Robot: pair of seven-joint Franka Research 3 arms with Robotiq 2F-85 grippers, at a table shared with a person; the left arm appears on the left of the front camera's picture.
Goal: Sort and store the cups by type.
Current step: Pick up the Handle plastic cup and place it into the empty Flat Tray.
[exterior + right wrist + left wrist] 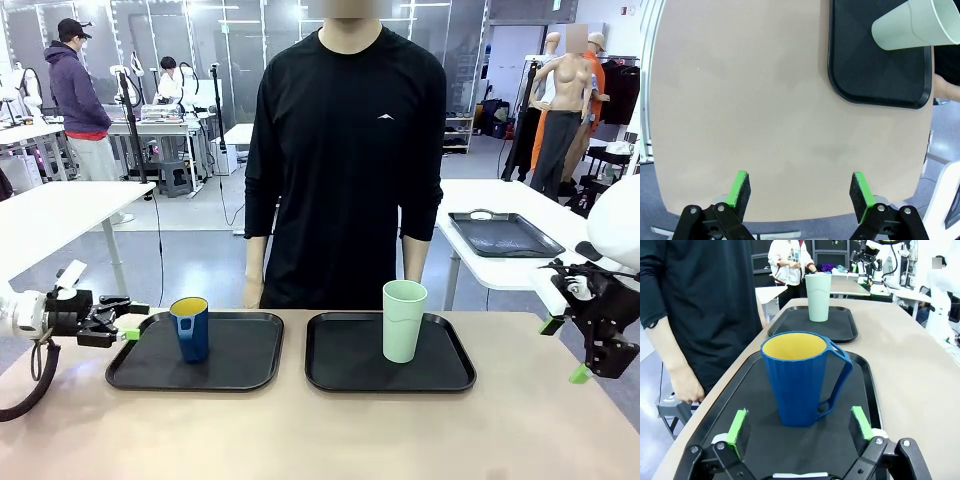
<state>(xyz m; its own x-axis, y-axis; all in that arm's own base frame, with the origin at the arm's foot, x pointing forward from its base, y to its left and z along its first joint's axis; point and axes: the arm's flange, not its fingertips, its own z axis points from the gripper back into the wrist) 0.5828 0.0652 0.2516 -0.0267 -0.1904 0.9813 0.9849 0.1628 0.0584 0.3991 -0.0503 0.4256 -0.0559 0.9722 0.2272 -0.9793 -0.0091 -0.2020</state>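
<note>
The blue mug stands upright on the left tray; the green tumbler stands upright on the right tray — one cup to a tray, so the sorting looks about done. The left gripper hangs low at the left tray's edge, jaws wide apart and empty, the mug just ahead between its pads; if it must grasp, go in level and square, clear of the handle. The right gripper is open too — empty, above bare table, well apart from the tumbler.
</note>
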